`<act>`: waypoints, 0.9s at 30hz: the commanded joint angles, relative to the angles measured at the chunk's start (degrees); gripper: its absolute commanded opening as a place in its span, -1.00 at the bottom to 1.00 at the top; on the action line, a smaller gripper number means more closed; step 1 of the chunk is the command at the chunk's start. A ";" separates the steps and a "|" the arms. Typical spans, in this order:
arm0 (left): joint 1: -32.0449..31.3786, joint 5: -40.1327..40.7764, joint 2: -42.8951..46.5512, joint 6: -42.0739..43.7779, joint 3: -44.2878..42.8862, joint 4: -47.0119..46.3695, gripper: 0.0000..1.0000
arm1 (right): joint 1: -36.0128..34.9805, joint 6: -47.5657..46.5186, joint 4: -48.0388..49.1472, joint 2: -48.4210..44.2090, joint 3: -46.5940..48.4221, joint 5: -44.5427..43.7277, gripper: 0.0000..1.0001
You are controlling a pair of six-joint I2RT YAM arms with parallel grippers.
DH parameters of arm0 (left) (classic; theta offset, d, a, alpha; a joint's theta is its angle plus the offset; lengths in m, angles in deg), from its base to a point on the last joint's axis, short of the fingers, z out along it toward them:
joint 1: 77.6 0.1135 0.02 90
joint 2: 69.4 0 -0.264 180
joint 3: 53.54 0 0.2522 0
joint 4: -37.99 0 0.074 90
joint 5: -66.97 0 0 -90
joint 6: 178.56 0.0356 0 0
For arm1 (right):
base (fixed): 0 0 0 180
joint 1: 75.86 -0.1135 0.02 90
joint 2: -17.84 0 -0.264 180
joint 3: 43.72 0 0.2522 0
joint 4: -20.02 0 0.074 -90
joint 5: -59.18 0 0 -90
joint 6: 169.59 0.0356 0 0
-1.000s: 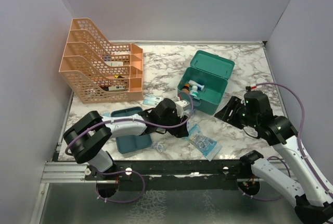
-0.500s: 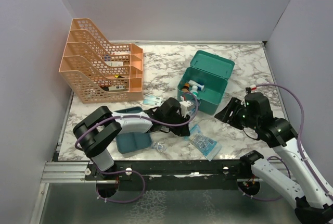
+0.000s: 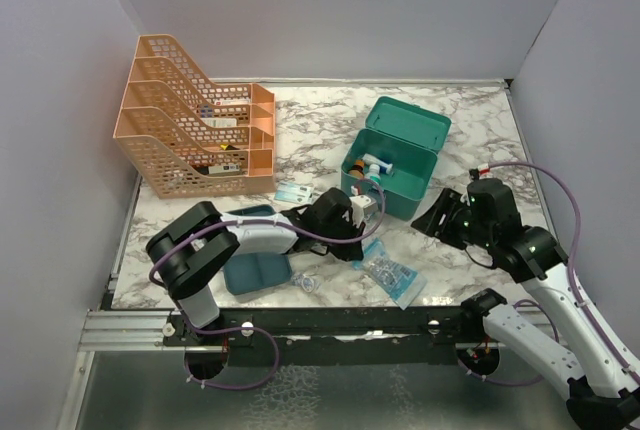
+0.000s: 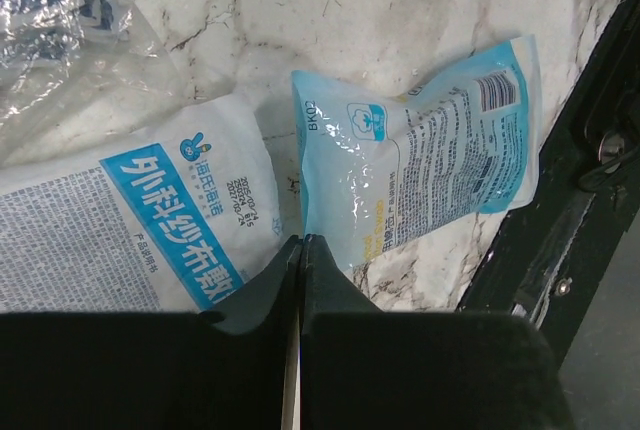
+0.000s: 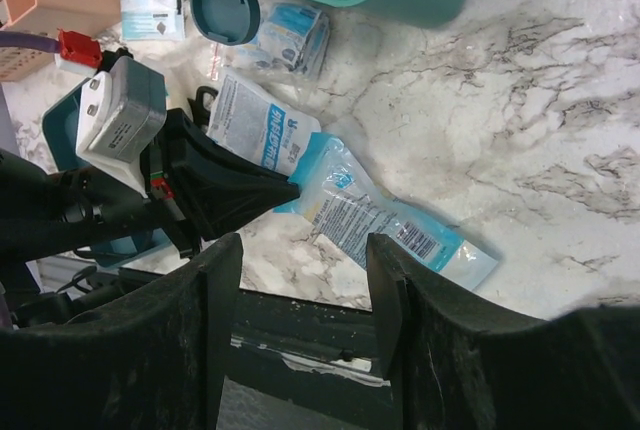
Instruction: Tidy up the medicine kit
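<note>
The left gripper, lower centre of its wrist view, looks clenched on the very corner of the pouch. So thin a bite could slip once it lifts. The kit stands open, centre-right from above. Far right, the right gripper hangs released, empty.

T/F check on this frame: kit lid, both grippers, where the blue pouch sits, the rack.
1. The medicine kit has its lid open. True.
2. The left gripper is wide open. False: it is shut, tips at the edge of the light-blue pouch.
3. The right gripper holds a pouch. False: it is open, nothing between its fingers.
4. The light-blue pouch lies in the kit. False: it lies on the table, outside it.
5. The orange mesh rack stands left of the kit. True.
</note>
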 commanded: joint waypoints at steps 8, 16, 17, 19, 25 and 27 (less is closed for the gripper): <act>0.28 -5.46 11.17 14.50 -8.21 12.09 -1.00 | 0.12 -12.27 14.09 -2.08 -1.29 5.13 0.06; 3.02 -10.65 17.03 21.61 -16.22 25.86 -1.00 | 0.17 -28.94 32.67 -7.37 -4.38 20.34 0.16; 3.56 -10.86 17.44 22.29 -17.45 27.57 -1.00 | 0.12 -30.44 34.28 -7.59 -4.36 22.83 0.20; 4.72 -11.92 17.85 24.39 -20.45 31.66 -1.00 | 0.12 -33.96 35.73 -6.95 -3.26 26.63 0.27; 6.77 -13.61 19.61 30.67 -28.84 41.25 -1.00 | 0.14 -45.77 30.93 0.68 3.79 38.16 0.40; 7.08 -14.82 20.37 33.57 -30.63 43.45 -1.00 | 0.14 -50.29 28.91 2.74 5.89 42.41 0.41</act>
